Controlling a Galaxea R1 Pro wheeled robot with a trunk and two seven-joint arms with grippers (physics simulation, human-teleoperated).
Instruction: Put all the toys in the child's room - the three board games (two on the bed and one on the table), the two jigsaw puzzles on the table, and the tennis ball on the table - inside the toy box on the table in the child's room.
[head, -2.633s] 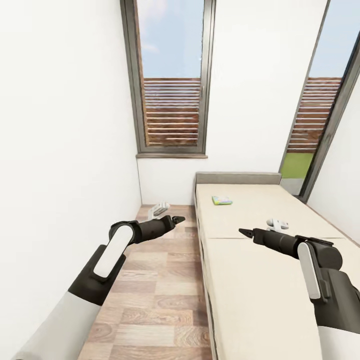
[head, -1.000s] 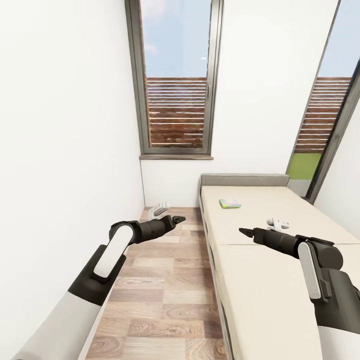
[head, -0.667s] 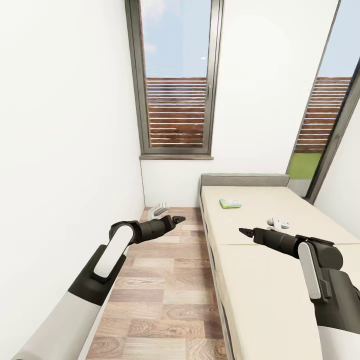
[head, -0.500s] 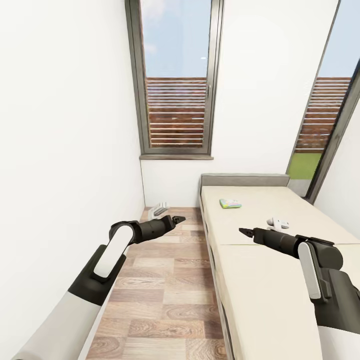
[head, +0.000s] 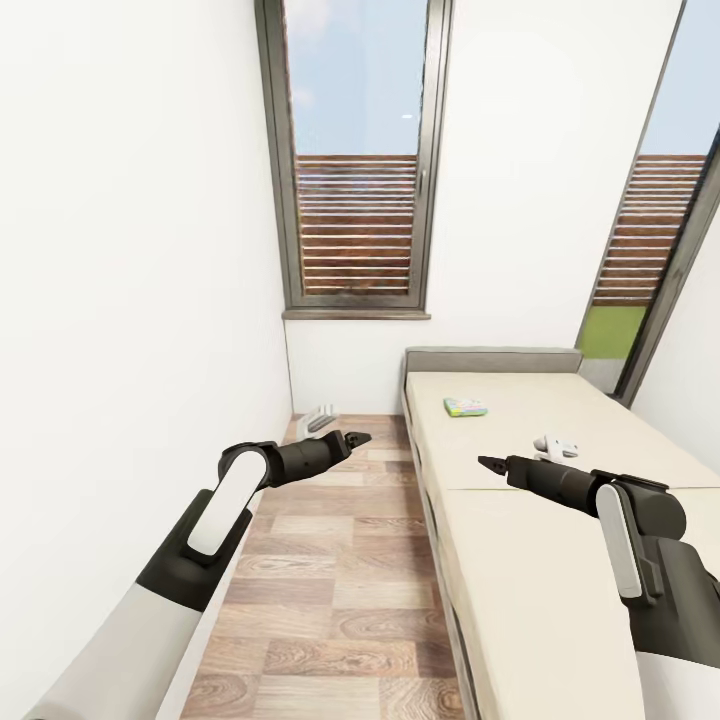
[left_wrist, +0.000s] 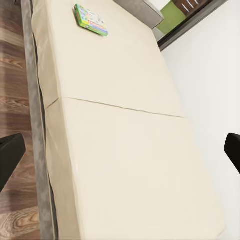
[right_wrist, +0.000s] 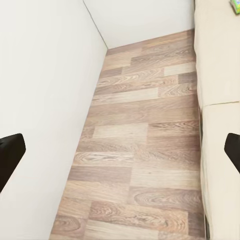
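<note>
One board game (head: 465, 407), a flat box with green edges and a colourful printed face, is seen lying on the bed (head: 540, 560) toward 12 o'clock (near the headboard). Both arms are held forward; the left pincer (head: 358, 438) and right pincer (head: 487, 463) are spread wide, empty.

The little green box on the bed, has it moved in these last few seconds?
No. The board game lies at the same spot on the bed, near the headboard. Bed and window shifted with it, so the camera moved.
</note>
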